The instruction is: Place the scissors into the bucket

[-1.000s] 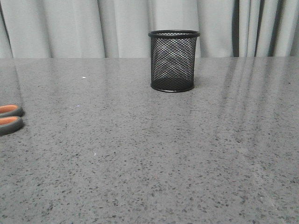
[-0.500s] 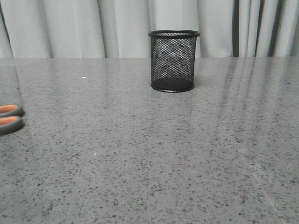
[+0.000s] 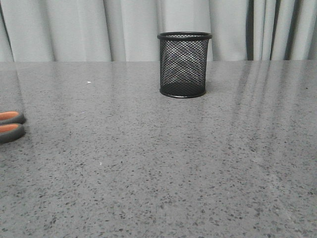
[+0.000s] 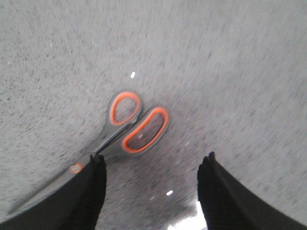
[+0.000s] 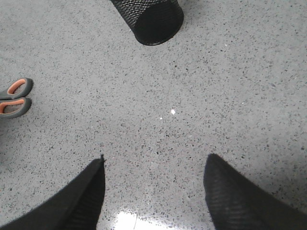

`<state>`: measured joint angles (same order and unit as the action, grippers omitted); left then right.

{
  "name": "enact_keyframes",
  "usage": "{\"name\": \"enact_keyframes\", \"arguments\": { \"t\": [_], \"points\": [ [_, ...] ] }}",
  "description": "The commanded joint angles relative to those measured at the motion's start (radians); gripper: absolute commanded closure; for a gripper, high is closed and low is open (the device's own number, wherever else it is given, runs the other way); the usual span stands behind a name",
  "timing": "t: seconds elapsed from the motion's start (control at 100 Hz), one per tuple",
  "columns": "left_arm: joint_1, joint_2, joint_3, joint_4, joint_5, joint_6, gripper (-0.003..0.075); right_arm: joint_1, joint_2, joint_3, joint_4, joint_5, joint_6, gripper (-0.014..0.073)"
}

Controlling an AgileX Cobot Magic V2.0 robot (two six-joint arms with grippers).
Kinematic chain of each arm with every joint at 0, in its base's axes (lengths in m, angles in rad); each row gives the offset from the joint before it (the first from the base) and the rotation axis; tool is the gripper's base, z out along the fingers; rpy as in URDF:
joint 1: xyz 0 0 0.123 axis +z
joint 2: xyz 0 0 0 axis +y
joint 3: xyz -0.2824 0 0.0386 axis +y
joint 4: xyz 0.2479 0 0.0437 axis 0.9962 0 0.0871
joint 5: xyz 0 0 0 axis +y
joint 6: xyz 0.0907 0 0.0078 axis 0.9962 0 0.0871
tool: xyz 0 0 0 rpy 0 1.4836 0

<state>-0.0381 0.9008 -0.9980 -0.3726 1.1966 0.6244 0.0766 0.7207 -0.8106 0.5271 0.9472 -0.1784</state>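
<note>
Lying flat just ahead of the spread left gripper, scissors; right gripper spread too, bucket well ahead.

The scissors lie flat on the speckled grey table, orange-lined loops side by side, blades closed. The left hand hovers above them, fingers spread apart.

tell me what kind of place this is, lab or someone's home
Probably a lab or staged test bench rather than a home: a bare grey speckled table, plain pale curtains closing off the background, and only two props set out, a black mesh bucket and scissors.
</note>
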Motion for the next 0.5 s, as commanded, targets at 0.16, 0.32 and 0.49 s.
{"name": "enact_keyframes", "arguments": {
  "t": [0.16, 0.32, 0.49],
  "points": [
    [0.003, 0.236, -0.158, 0.066, 0.054, 0.345, 0.0321, 0.0, 0.006, -0.035, 0.031, -0.057, -0.008, 0.0188],
    [0.003, 0.357, -0.207, 0.066, 0.058, 0.521, 0.0321, 0.0, 0.006, -0.035, 0.031, -0.06, -0.026, 0.0188],
    [-0.003, 0.461, -0.213, 0.091, 0.058, 0.534, 0.0321, 0.0, 0.006, -0.035, 0.031, -0.064, -0.051, 0.0188]
  ]
}}
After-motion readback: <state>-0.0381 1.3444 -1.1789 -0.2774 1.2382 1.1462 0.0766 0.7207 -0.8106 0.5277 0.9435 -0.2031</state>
